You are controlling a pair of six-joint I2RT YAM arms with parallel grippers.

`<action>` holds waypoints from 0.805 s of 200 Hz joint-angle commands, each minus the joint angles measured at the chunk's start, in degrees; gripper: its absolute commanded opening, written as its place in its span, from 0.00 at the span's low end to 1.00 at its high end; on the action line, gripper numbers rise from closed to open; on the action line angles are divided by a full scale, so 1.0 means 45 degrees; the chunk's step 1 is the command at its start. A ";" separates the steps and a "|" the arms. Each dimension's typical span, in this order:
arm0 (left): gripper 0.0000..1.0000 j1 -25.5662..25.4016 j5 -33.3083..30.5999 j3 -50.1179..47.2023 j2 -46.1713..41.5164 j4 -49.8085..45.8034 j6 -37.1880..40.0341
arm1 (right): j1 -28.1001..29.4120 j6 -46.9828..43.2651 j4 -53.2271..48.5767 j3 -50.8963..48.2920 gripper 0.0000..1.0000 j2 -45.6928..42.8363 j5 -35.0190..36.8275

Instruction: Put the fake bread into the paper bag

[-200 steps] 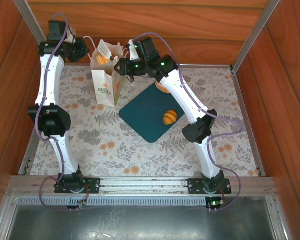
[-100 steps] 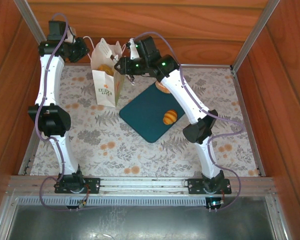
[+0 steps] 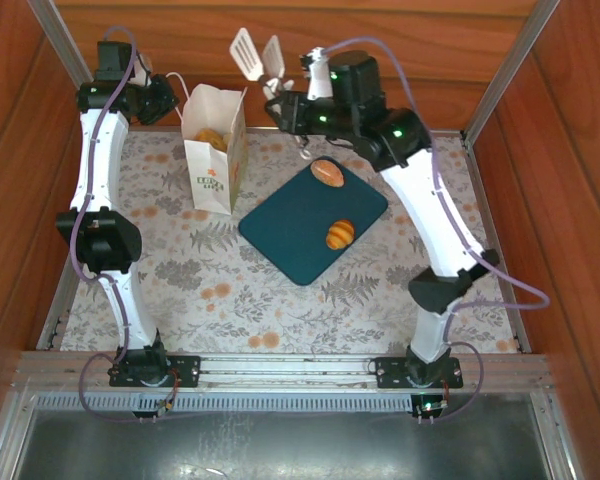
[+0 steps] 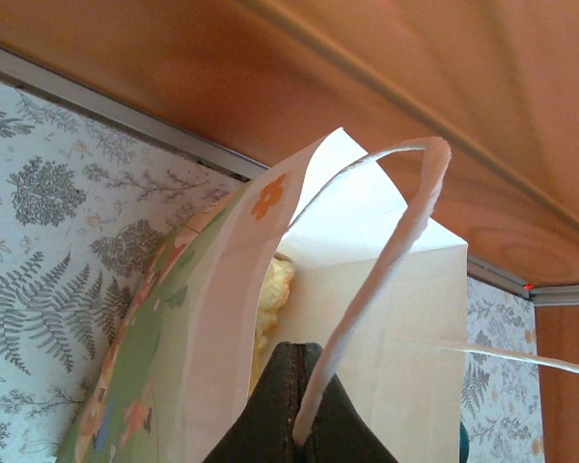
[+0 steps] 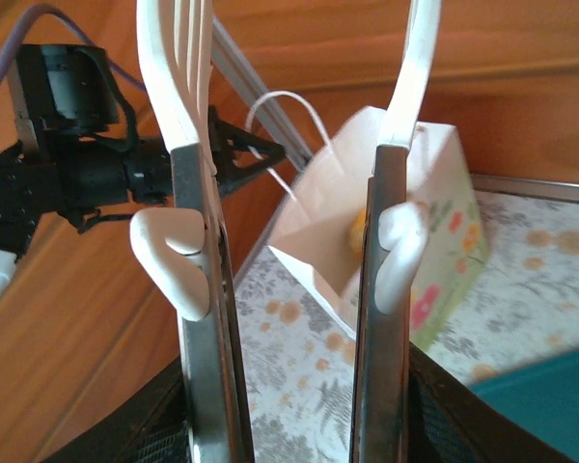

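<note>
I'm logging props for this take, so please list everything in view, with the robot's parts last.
fake bread: two golden-orange pieces on the tray; more inside the bag, number unclear
paper bag: one, white with green print, standing left of the tray
tray: one, dark teal, mid-table
tongs: one, metal with white tips, held near the far wall
tablecloth: one, floral, over the table
left fingers: black, shut on the bag's handle
right fingers: black, gripping the tongs

White paper bag (image 3: 216, 150), golden-orange bread (image 3: 339, 234), teal tray (image 3: 290, 232), floral table (image 3: 180, 290), white-tipped tongs (image 3: 244, 50)
</note>
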 commanded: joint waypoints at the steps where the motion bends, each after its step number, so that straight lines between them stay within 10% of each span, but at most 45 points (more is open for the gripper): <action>1: 0.00 0.0125 0.0160 0.0241 -0.0088 0.0133 0.0015 | -0.0167 -0.0142 -0.0207 -0.1506 0.49 -0.1165 0.1153; 161: 0.00 0.0154 0.0248 0.0569 0.0098 0.0134 -0.0030 | -0.0198 0.3694 -0.4038 -1.1527 0.48 -0.5507 0.1946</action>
